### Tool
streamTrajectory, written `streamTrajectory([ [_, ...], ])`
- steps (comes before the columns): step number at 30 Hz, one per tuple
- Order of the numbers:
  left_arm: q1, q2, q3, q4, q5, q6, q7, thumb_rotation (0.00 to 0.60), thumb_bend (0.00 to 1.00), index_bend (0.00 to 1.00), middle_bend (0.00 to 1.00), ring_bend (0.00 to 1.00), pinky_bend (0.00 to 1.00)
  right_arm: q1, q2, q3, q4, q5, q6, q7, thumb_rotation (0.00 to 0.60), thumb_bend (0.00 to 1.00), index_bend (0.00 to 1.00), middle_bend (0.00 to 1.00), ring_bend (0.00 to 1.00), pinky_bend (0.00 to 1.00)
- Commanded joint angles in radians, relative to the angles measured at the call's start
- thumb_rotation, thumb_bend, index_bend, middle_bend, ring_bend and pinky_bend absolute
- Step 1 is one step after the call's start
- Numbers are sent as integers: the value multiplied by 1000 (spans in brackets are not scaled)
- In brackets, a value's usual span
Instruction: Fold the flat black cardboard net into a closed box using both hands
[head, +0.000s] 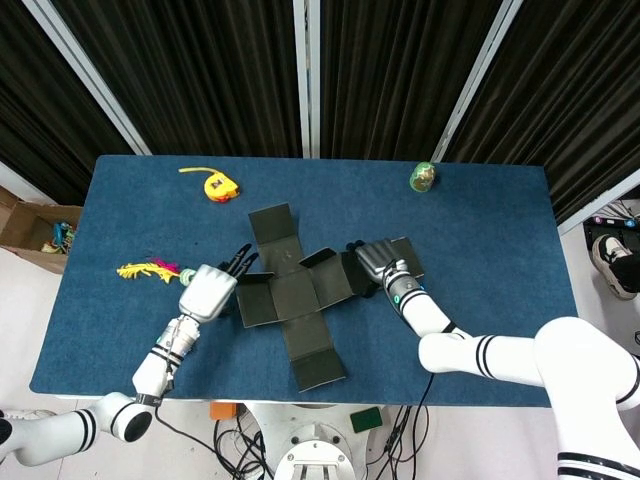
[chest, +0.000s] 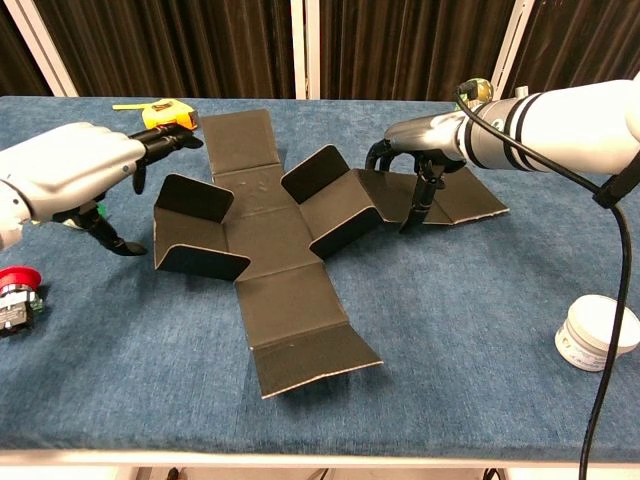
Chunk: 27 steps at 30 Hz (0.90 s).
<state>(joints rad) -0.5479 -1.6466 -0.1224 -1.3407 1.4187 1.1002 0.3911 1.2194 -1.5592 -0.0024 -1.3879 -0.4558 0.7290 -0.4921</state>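
The black cardboard net lies at the centre of both frames on the blue table, spread in a cross. Two of its side flaps stand partly raised, one at left and one right of centre in my chest view, while the long lower arm runs flat toward the bottom of the frame.

My right hand rests on the net's right-hand arm, right of centre. Its dark fingers curl downward with the tips on the cardboard. I cannot tell whether they pinch the panel or only press it.

My left hand sits at the left of the chest view, just beside the raised left flap. Its fingers are spread apart and hold nothing. Whether a fingertip touches the flap I cannot tell.

A yellow tape measure lies in the upper left of both frames, behind the net. A yellow-and-pink feathered toy lies left of my left hand in the head view. A small red-capped object sits at the left edge of the chest view. A white jar stands at the lower right there, well apart from the net. A green-and-yellow object sits near the table's far edge, upper right of the head view.
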Motion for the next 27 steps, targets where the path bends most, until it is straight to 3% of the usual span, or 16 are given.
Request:
streamTrajectory([
  [1,-12,-49,-28,-4,-18,-11,-219,600,34,0,0,416,786,-9,1,1,-15,-51,29,-15,600,314,510,399,739,1000],
  [5,-31,-53,-37,-11,5,-27,-394,600,35,0,0,416,788,1,21,-13,-68,-133,83,-87,600,313,510,400,741,1000],
  [12,-56,-45,-30,-29,28,-52,-550,600,35,0,0,416,799,18,32,-39,-119,-243,184,-242,600,313,515,406,748,1000],
  [27,-114,-4,-18,-54,-10,-211,-854,600,36,0,0,416,801,20,44,-86,-94,-536,192,-385,600,313,545,418,768,1000],
])
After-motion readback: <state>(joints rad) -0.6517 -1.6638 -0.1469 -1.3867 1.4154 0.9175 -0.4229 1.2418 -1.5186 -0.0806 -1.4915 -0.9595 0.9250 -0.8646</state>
